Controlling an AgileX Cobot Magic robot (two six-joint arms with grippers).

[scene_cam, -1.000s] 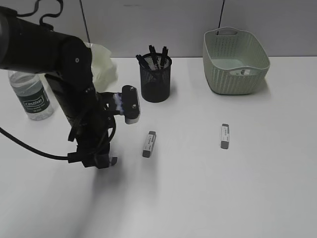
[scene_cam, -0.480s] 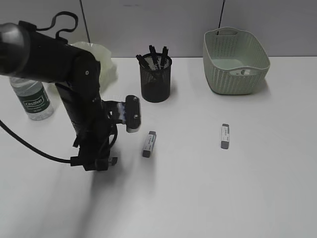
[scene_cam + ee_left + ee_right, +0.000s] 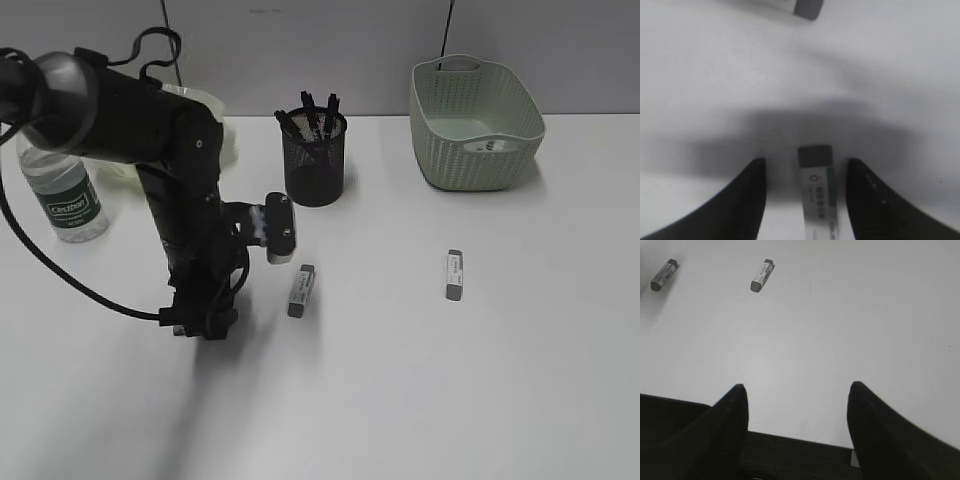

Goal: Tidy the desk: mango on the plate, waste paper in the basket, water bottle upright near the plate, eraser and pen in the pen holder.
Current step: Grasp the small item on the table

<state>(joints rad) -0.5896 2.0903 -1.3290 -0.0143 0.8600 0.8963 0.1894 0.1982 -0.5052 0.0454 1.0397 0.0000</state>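
My left gripper [image 3: 205, 325] points down at the desk [image 3: 400, 380], left of centre. In the left wrist view its jaws [image 3: 806, 161] are open, with a grey-and-white eraser [image 3: 817, 197] between them and a gap on each side. The arm hides this eraser in the exterior view. A second eraser [image 3: 301, 290] lies just right of the gripper and a third [image 3: 455, 274] further right. The pen holder [image 3: 315, 160] holds several pens. The water bottle [image 3: 62, 195] stands upright at the left. The plate [image 3: 218, 125] is mostly behind the arm. The mango is hidden. My right gripper [image 3: 798, 385] is open and empty.
The basket [image 3: 475, 150] stands at the back right, with a small white scrap with dark marks [image 3: 492, 146] inside. The right wrist view shows two erasers [image 3: 664, 275] [image 3: 761, 275] far ahead and the desk's dark front edge [image 3: 800, 450] below the jaws.
My left arm has moved a little to the right. Its gripper stays low over the desk and has shifted a little toward the near eraser.
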